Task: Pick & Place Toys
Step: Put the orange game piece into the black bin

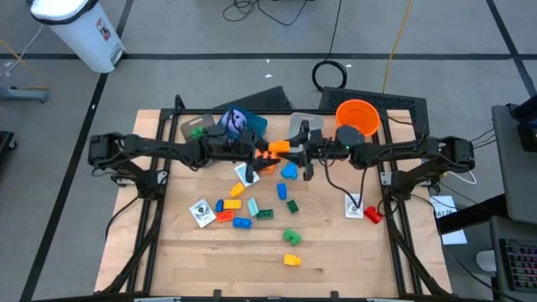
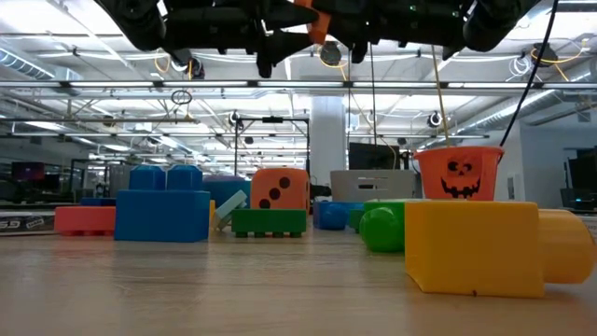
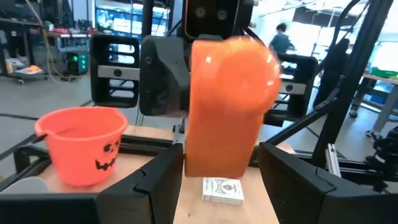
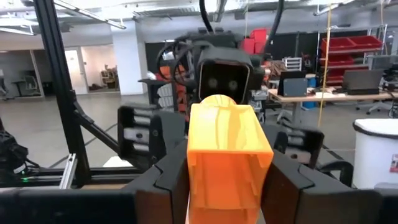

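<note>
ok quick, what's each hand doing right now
Left hand: part open at the orange brick, raised above the table.
Right hand: closed on the same orange brick's other end.

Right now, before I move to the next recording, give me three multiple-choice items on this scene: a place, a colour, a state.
1. The orange bucket stands: A on the right arm's side; B on the left arm's side; C on the floor.
2. The brick lowest in the high view is: A red; B yellow; C blue.
3. The orange brick is: A lying on the table; B in the bucket; C held in the air.

A: it sits on the table by the right arm.
B: it lies alone, yellow.
C: the right gripper clamps it in its fingers.
</note>
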